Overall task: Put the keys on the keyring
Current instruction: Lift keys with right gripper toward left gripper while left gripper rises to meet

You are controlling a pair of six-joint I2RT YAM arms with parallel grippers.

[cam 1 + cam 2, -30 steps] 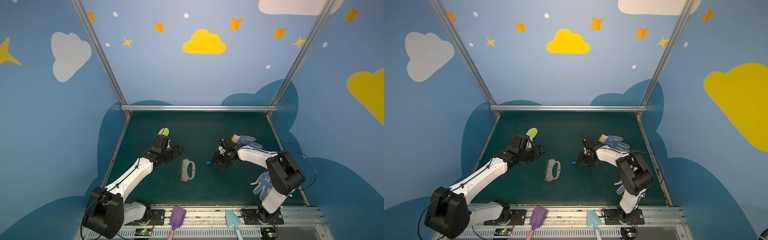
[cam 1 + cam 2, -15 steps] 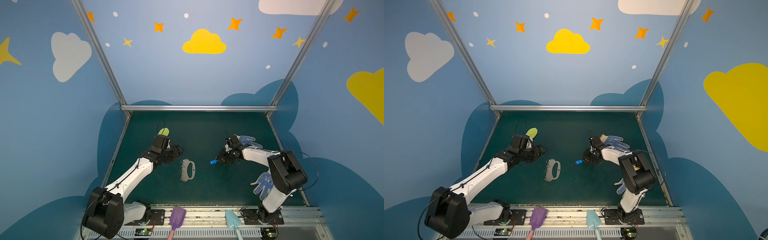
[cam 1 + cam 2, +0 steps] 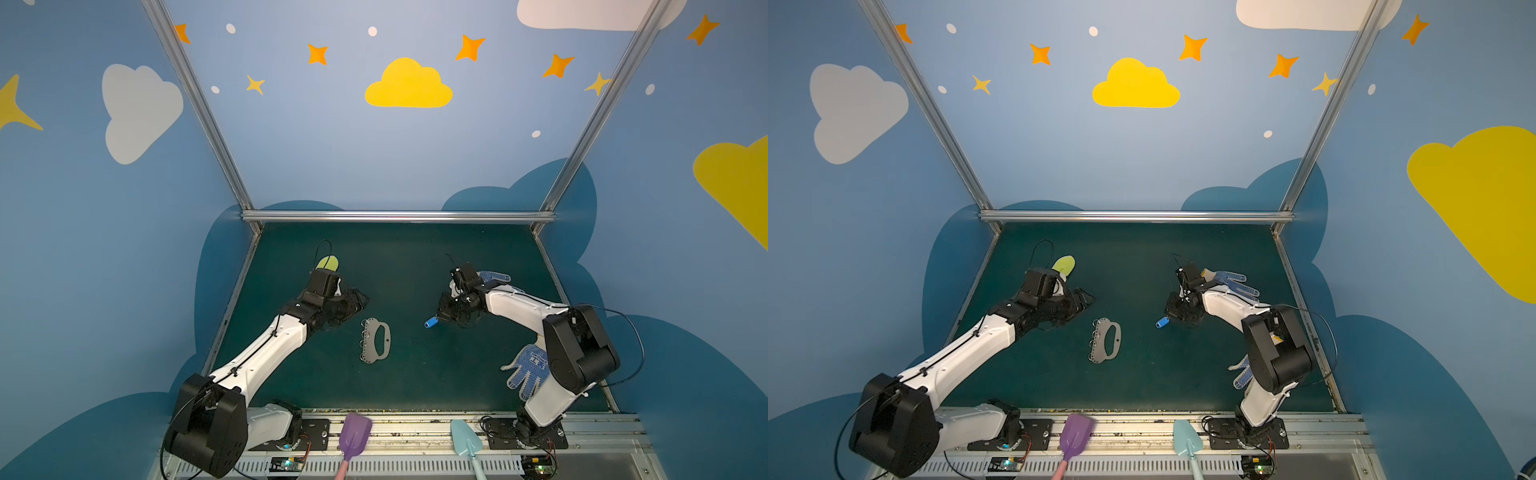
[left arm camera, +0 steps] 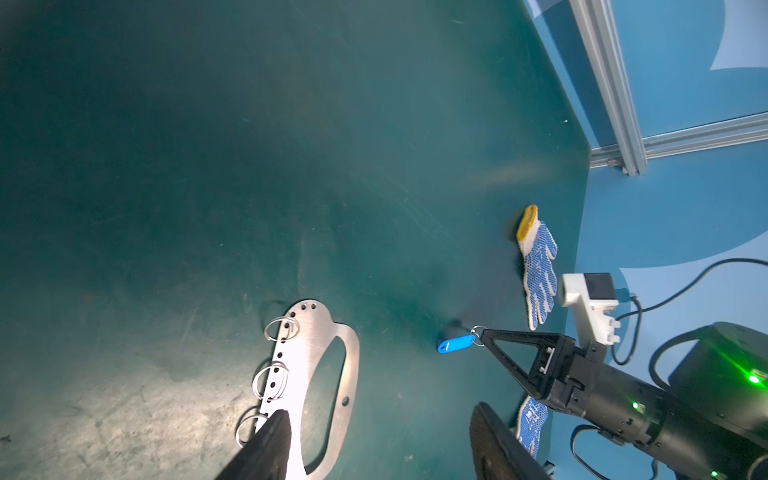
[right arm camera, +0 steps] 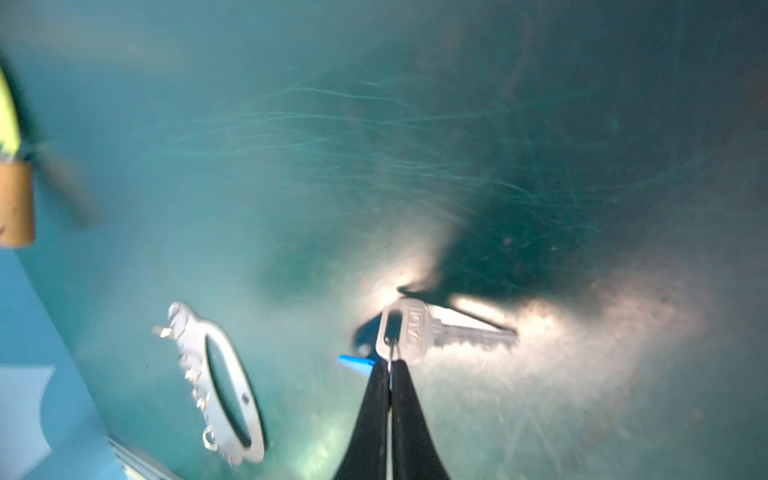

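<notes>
One green bench [image 3: 415,257] fills the floor of the booth, and two arms reach over it. The left hand [image 3: 359,301] hovers just far-left of the keyring, its fingers spread and nothing between them. The right hand [image 5: 390,368] is clenched on the little wire ring of the keys [image 5: 415,332], right of centre.

Two dotted work gloves lie on the right side: one [image 3: 492,277] far, behind the right wrist, one [image 3: 528,370] near, partly under that arm. Two toy shovels, one purple [image 3: 355,434] and one teal [image 3: 465,442], rest on the near rail.

One keyring [image 3: 376,340] lies flat mid-bench, with four small rings [image 4: 282,328] along its left edge.

The keys hang well apart to its right: I count one silver key and one blue tag [image 3: 431,322].
</notes>
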